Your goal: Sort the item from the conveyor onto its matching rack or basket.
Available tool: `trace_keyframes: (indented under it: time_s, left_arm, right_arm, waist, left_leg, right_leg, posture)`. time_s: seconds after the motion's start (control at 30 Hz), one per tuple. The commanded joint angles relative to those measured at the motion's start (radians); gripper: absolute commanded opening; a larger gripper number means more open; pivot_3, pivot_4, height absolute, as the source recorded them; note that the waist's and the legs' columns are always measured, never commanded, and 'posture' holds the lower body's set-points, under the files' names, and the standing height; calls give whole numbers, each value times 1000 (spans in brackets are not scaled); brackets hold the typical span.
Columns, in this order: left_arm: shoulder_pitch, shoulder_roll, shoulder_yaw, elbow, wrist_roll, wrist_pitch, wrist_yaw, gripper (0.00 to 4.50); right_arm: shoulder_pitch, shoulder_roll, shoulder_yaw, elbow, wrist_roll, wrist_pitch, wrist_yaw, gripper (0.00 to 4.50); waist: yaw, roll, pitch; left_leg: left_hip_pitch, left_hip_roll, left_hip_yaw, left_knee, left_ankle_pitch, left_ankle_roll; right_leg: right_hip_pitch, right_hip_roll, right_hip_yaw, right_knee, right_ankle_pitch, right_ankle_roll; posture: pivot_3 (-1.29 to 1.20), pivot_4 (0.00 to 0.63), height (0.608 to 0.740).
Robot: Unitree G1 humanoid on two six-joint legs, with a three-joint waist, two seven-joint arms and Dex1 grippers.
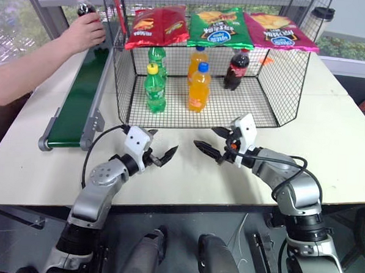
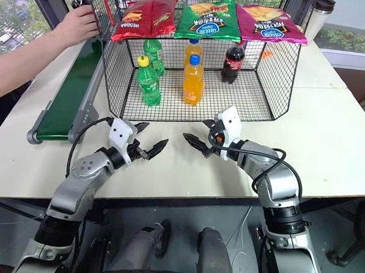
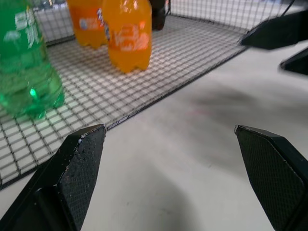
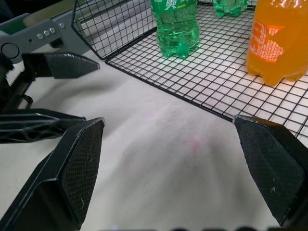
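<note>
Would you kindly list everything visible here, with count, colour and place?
Cola bottle: one, dark with red cap, held by a person's hand at the far end of the conveyor.
Conveyor: one, dark green belt, left of the cage.
Wire cage: one, black, mid-table.
Green soda bottles: two, inside the cage, left.
Orange soda bottles: two, inside, middle.
Second cola bottle: one, inside, right.
Snack bags: three, red, green, pink, on the cage top.
Tumbler: one, pale with dark lid, behind the cage.
Table: one, off-white.
Left gripper: open, empty, above the table.
Right gripper: open, empty, facing it.
</note>
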Motion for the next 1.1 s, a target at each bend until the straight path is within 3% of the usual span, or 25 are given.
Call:
trace_keyframes:
  time_s: [0.03, 0.47, 0.8, 0.93, 1.1]
  left_arm:
    - [-22, 5, -2, -8, 32, -36, 15, 4500]
    - [-51, -39, 83, -59, 14, -70, 94, 4500]
    - [-159, -105, 411, -100, -45, 11, 438, 4500]
    - [-183, -72, 544, -43, -28, 37, 567, 4500]
    - [-177, -3, 585, 29, -16, 41, 586, 4500]
  right_arm:
    - [-25, -3, -16, -52, 30, -10, 13, 4423]
    - [-30, -42, -17, -84, 86, 8, 67, 4423]
    - [-75, -61, -3, -121, 116, 26, 99, 4423]
    - [-99, -58, 8, -116, 117, 29, 110, 4423]
    - [-128, -67, 16, -132, 135, 48, 139, 4423]
  waist:
    - [0, 0, 0]
    - [0, 0, 0]
    - [1, 0, 0]
    - [0, -1, 0]
    - [3, -2, 0]
  left_leg:
    - [0, 0, 0, 0, 0, 0]
    - [0, 0, 0, 0, 0, 0]
    - [0, 0, -1, 0, 0, 0]
    - [0, 0, -1, 1, 0, 0]
    - [0, 0, -1, 1, 0, 0]
  right_leg:
    - [0, 0, 0, 0, 0, 0]
    - [0, 0, 0, 0, 0, 0]
    - [0, 0, -1, 0, -2, 4]
    - [0, 1, -1, 0, 2, 4]
    - [0, 2, -2, 0, 2, 4]
  posture:
    - [0, 150, 738]
    - [0, 150, 738]
    - [0, 150, 738]
    - [0, 150, 738]
    - [0, 150, 738]
